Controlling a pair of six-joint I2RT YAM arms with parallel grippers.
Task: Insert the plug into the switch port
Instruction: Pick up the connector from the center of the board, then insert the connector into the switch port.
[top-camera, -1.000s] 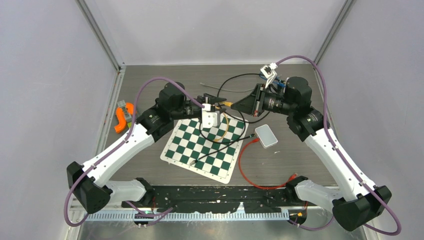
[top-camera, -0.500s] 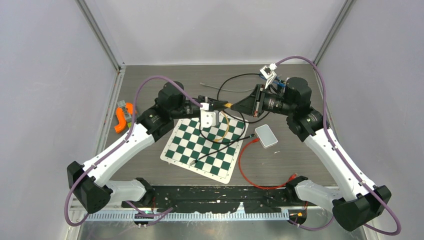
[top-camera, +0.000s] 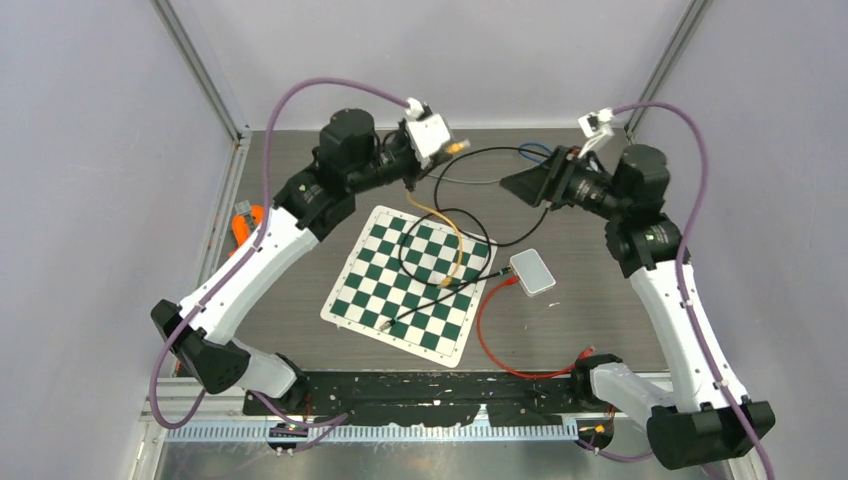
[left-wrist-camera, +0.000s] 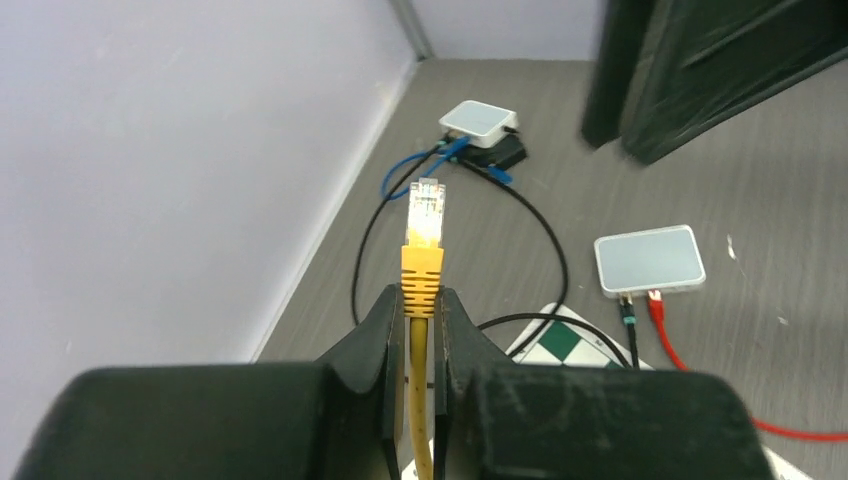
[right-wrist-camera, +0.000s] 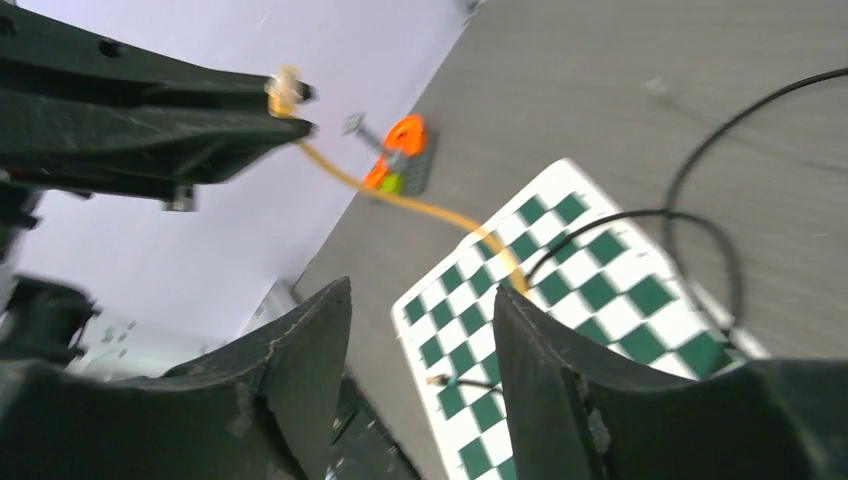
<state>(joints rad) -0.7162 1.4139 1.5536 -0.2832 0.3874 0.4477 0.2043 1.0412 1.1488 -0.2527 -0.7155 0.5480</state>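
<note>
The plug (left-wrist-camera: 425, 212), the clear-tipped end of the yellow cable (top-camera: 450, 235), has changed hands. A second ago both arms met high over the far edge of the chessboard (top-camera: 400, 290), with the right end effector pinched shut beside the plug. Now the left end effector (left-wrist-camera: 422, 300) has closed on the yellow boot just behind the plug and carried it up to about 12 o'clock of the board. The right end effector (right-wrist-camera: 420, 300) has let go and pulled back toward 2 o'clock.

I judge the hand-over done and the insertion not yet begun. The switch (top-camera: 532, 272), a flat white box on the bench (top-camera: 580, 330) at 3 o'clock of the board, already has a red and a black lead in its near edge. In the left wrist view it lies at 4 o'clock of the plug, well apart from it.

The left fingers are clamped together on the boot. The plug stands clear beyond their tips, and the cable trails down to the board. The right fingers stand apart, with nothing between them and touching nothing.
</note>
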